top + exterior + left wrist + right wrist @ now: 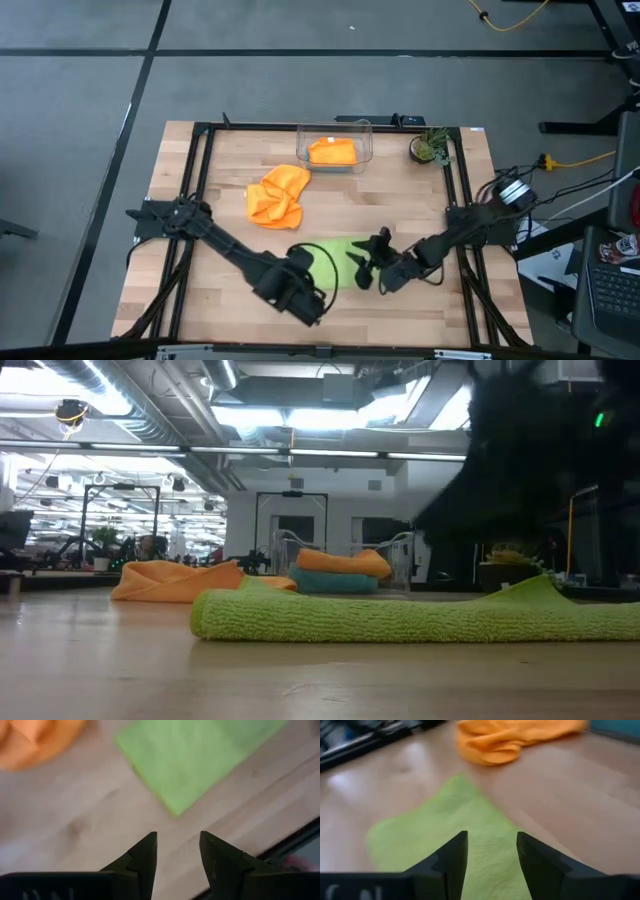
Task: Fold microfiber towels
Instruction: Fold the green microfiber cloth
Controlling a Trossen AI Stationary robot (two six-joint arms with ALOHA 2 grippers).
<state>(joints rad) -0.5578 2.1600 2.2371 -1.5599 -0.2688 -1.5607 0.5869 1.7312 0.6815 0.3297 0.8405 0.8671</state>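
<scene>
**Green towel lies near the front edge, both tools open above it**

The lime green towel (338, 262) lies flat on the wooden worktop (400, 200), near the middle of the front edge. The left tool (177, 851) is over bare wood just beside the towel's corner. Its two fingers stand apart and hold nothing. The right tool (491, 851) is over the green towel. Its fingers stand apart too, with nothing between them. A crumpled orange towel (277, 194) sits near the middle of the worktop. A folded orange towel (332, 152) lies on a teal blue towel (333, 582) in the clear bin (364, 128) by the back edge.
</scene>
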